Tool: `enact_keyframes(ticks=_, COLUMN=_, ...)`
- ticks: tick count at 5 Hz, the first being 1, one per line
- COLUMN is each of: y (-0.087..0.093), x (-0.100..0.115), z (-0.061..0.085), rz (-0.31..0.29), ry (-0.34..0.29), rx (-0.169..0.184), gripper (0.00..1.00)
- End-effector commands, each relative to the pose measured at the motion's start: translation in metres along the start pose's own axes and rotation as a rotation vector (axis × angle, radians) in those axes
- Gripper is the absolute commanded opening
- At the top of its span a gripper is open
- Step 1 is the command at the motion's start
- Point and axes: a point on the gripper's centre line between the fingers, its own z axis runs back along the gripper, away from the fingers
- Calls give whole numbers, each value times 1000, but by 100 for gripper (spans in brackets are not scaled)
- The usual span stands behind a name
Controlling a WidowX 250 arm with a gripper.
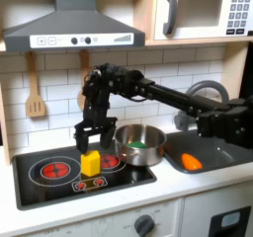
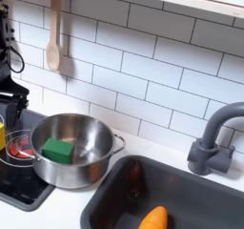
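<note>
Claw (image 1: pixel 94 140) hangs with jaws apart just above a yellow block (image 1: pixel 90 163) on the stove (image 1: pixel 40 182), apparently not touching it; a steel pot (image 1: pixel 140 144) sits beside it on the first exterior view's right.

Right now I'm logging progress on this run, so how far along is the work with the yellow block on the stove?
Done: the gripper hangs directly above the yellow block, which stands on the stove top left of the metal pot. In hand: the fingers look spread, with nothing between them. Left: closing on the block and lifting it. A green block lies in the pot, an orange carrot in the sink.
</note>
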Motion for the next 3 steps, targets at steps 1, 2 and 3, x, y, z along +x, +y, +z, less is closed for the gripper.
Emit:
enact_keyframes(ticks=1, y=-26, x=5, z=9, rz=-86, ry=-29, rx=-16, gripper=100)
enact_keyframes(ticks=2, y=-31, x=5, z=7, rz=-100, ry=-28, rx=-23, gripper=100)
enact_keyframes(ticks=3, y=-38, x=6, z=9, rz=-130, ry=-36, rx=-27, gripper=100)
